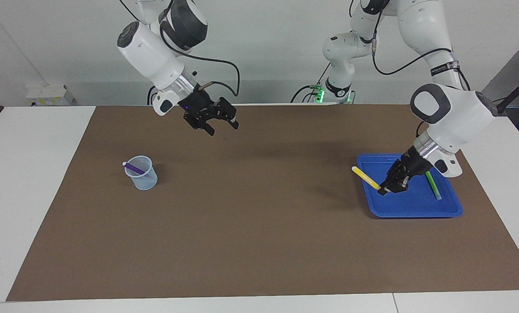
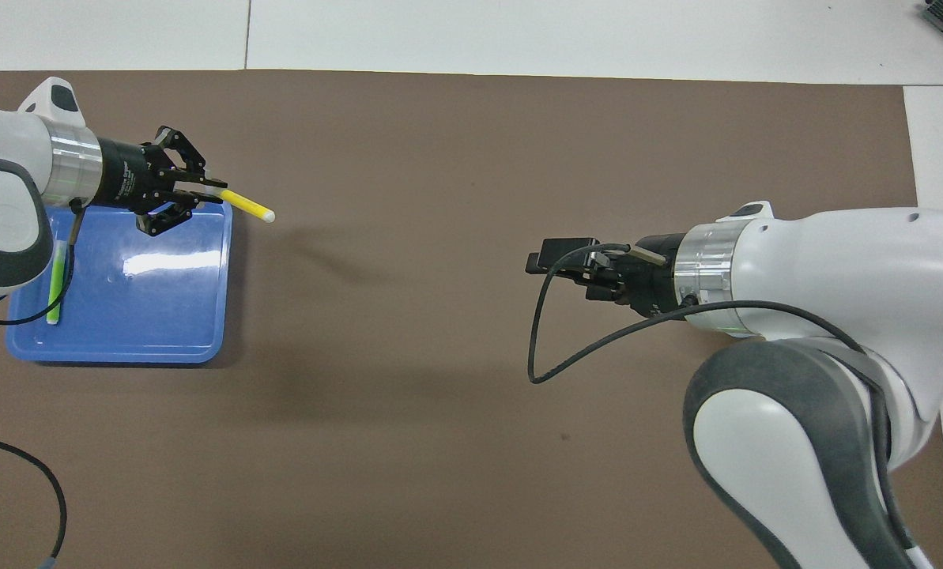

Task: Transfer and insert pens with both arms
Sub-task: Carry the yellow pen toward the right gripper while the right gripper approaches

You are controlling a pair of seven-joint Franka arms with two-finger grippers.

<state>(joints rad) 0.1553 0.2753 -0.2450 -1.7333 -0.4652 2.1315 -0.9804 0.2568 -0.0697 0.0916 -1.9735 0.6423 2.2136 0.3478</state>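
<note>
- Now I see the left gripper [image 1: 382,189] pinched shut on one end of the yellow pen [image 1: 365,177], raised over the edge of the blue tray [image 1: 416,208]; the pen's whitish tip juts out past that edge.
- The green pen [image 1: 433,185] lies in the tray, beside those fingers.
- My right gripper [image 1: 222,128] hangs over the brown mat [image 1: 259,243], fingers spread wide (nothing between them).
- The purple pen [image 1: 134,167] leans in the clear cup [image 1: 142,175], well apart from both grippers.

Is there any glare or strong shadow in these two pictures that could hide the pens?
Overhead view: a white glare patch lies on the blue tray, clear of the green pen; the yellow pen in the left claw casts a soft shadow on the brown mat. Facing view: no glare; the purple pen in the cup shows plainly.
</note>
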